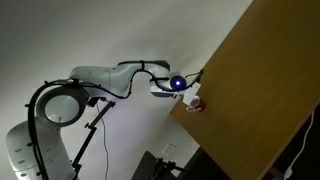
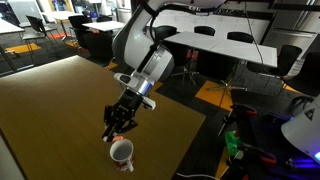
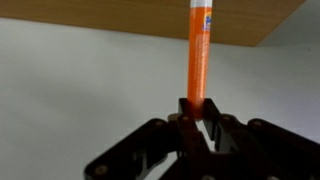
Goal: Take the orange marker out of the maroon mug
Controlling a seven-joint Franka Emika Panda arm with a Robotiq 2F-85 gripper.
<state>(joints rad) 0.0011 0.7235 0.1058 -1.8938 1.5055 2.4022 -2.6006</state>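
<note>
My gripper is shut on the orange marker, which sticks out from the jaws toward the brown wooden tabletop. In an exterior view the gripper hangs just above the maroon mug, whose pale inside shows. The mug stands near the table's edge. In an exterior view the gripper is next to the mug at the table's edge. The mug is out of the wrist view. The marker is hard to make out in one exterior view, but in the other it shows orange at the fingertips.
The wooden tabletop spreads wide behind the mug. Beyond its edge are white tables and dark chairs and cables on the floor. A tripod stand is beside the robot base.
</note>
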